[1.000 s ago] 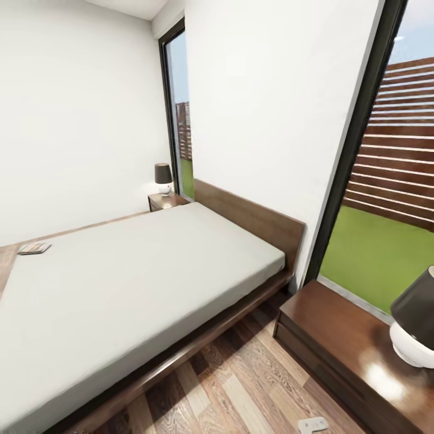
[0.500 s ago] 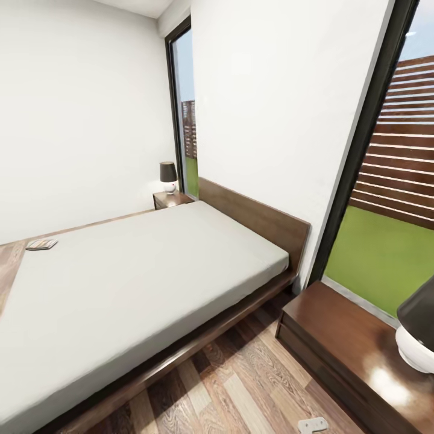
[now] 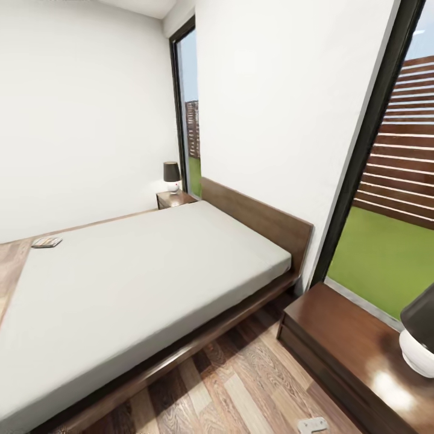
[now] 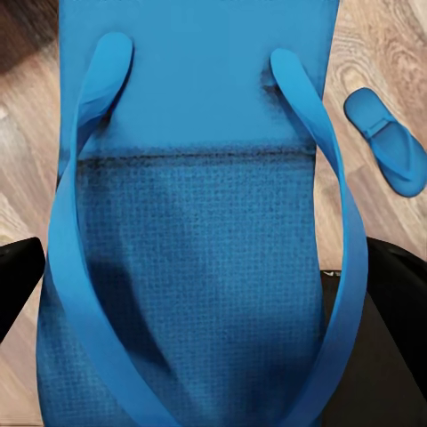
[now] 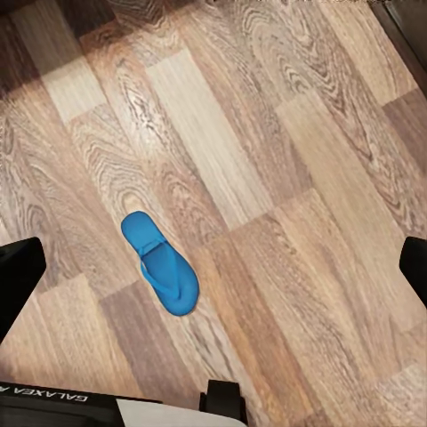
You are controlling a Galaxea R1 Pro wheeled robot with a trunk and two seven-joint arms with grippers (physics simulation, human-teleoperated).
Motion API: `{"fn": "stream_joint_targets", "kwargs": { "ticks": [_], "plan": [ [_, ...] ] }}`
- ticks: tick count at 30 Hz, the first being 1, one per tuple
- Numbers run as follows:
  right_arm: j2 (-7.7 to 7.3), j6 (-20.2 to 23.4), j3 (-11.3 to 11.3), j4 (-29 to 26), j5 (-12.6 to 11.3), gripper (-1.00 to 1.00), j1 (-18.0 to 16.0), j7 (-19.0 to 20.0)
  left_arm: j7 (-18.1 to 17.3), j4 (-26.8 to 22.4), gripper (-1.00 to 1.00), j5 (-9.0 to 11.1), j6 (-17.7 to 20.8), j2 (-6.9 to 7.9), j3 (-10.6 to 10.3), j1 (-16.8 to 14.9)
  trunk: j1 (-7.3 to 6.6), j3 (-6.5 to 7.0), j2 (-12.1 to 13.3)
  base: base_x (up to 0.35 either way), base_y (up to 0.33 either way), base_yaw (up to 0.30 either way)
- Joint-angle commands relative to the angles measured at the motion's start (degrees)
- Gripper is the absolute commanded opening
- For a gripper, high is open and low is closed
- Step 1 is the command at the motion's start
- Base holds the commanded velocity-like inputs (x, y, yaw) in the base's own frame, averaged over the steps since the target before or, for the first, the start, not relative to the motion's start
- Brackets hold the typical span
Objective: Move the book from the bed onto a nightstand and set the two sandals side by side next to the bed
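The head camera has panned left, shifting the bed [image 3: 150, 283] rightward

White wall socket plate [image 3: 312, 425] lies low beside the nightstand.

Bare floor [image 3: 241, 386] is lying open between bed [image 3: 181, 355] and nightstand [image 3: 337, 343]; lamp [image 3: 419, 337] is crowding the nightstand's near right.
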Motion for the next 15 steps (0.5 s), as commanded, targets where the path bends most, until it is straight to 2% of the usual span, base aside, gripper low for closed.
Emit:
{"fn": "stream_joint_targets", "kwargs": {
  "ticks": [1,5,12,15],
  "plan": [
    [-0.05,0.0,0.3,0.0,0.1,1.0,0.0,0.0,0.1,0.1,-1.0,0.4,-0.2,-0.01,-0.2,-0.1,0.01,-0.08,-0.1,0.0,-0.017,0.23],
    [-0.05,0.0,0.3,0.0,0.1,1.0,0.0,0.0,0.1,0.1,-1.0,0.4,-0.2,-0.01,-0.2,-0.1,0.01,-0.08,-0.1,0.0,-0.008,0.245],
    [-0.05,0.0,0.3,0.0,0.1,1.0,0.0,0.0,0.1,0.1,-1.0,0.4,-0.2,-0.01,-0.2,-0.1,0.01,-0.08,-0.1,0.0,-0.001,0.098],
    [-0.05,0.0,0.3,0.0,0.1,1.0,0.0,0.0,0.1,0.1,-1.0,0.4,-0.2,-0.01,-0.2,-0.1,0.01,-0.08,-0.1,0.0,0.0,0.2]
  ]
}}
